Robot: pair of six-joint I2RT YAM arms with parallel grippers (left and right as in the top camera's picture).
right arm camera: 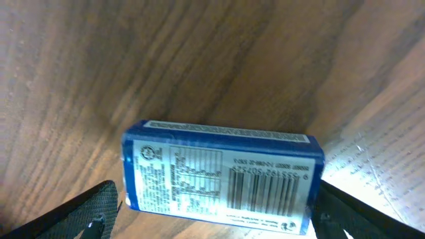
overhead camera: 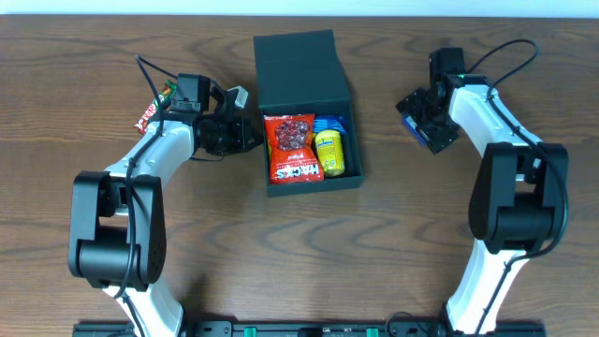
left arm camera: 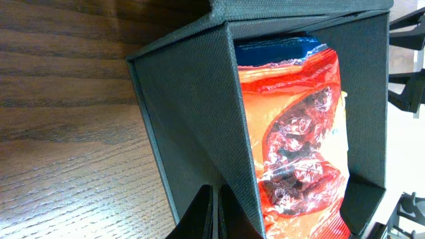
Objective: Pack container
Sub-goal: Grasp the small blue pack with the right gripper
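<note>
Far to the left, a red snack packet (overhead camera: 148,114) lay on the brown surface (overhead camera: 281,262), next to the left arm. The left fingers (left arm camera: 214,214) were pressed together with nothing between them. They rested against the left wall of the container (overhead camera: 301,64), maybe to keep it steady.

The container sat in the middle of the surface, toward the far edge. It was a dark green box, nearly square, with stiff walls and its flap lid open and leaning back. Inside lay a big red bag (overhead camera: 291,148), a yellow tub (overhead camera: 329,153) and a bit of a blue packet (overhead camera: 328,124). The box looked almost full.

On the right, well apart from the container, a small blue pack (right arm camera: 222,178) lay flat on the surface. The right fingers (overhead camera: 423,117) hung over it, spread wide, one on each side, not touching it.

So the step looked like picking up the next snack. The right fingers would need to go down, squeeze the pack, lift it, and carry it left to the small free spot in the box.
</note>
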